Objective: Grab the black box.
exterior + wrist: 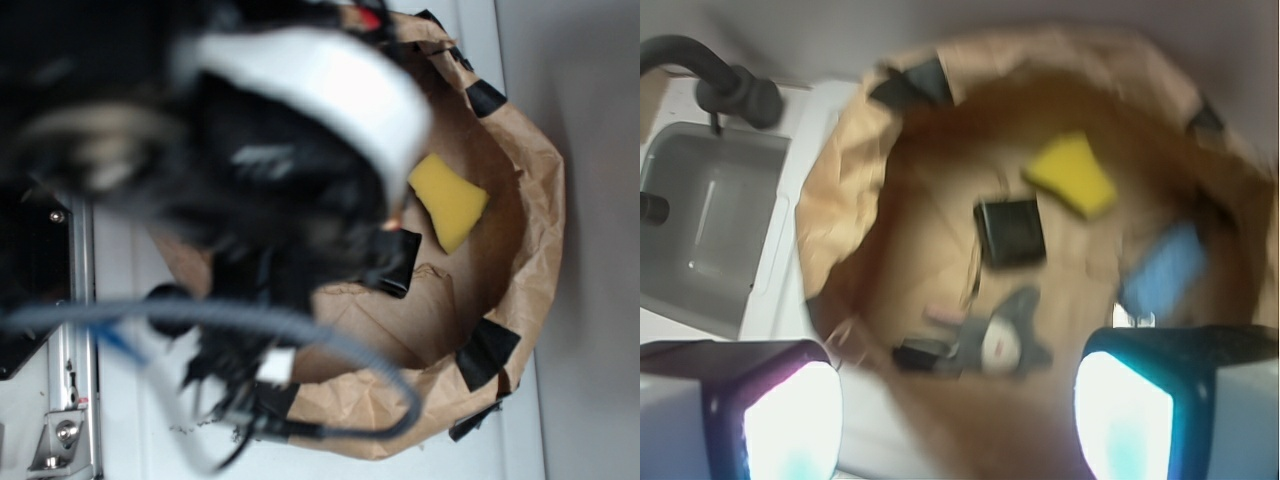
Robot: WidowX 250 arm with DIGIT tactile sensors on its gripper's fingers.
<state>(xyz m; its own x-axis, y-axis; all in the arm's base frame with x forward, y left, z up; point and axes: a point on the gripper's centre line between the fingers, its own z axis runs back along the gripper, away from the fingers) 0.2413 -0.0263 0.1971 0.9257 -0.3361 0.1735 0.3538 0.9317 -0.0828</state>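
On the exterior view my arm's blurred bulk blocks most of the brown paper nest (505, 300); I can see the yellow sponge (450, 200) inside it and, just below, a corner of the black box (398, 262) poking out beside the arm. On the wrist view the fingers (958, 412) are spread wide with nothing between them, high over the nest. The black box (1010, 231) lies flat near the middle, the sponge just beside it, a grey plush toy (1002, 338) nearer me, a blue item (1162, 268) to the right.
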